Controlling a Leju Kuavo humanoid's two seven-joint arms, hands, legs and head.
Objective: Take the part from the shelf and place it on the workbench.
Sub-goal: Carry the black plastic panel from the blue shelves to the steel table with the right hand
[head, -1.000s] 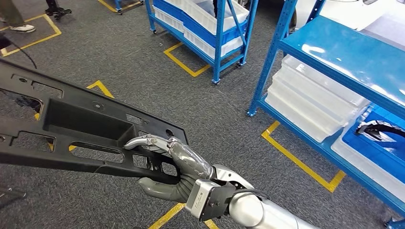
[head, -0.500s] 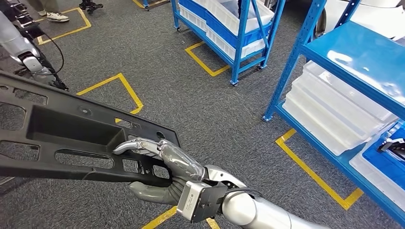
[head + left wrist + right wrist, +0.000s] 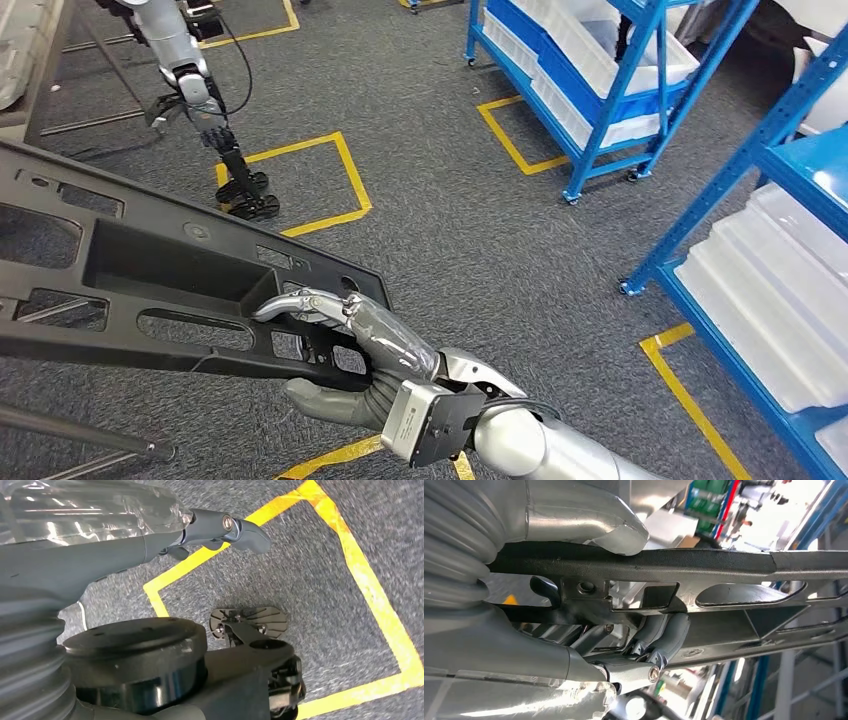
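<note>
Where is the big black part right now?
In the head view, the long black part stretches across the left side, up above the grey carpet. The robot's right hand grips its near end, thumb beneath and fingers on top.

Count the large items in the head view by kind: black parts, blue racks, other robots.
Black part, held by the right hand: 1
Blue racks: 2
Other robot: 1
Total: 4

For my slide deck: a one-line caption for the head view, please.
Right hand grips a long black plastic part above grey carpet, blue shelving to the right.
</note>
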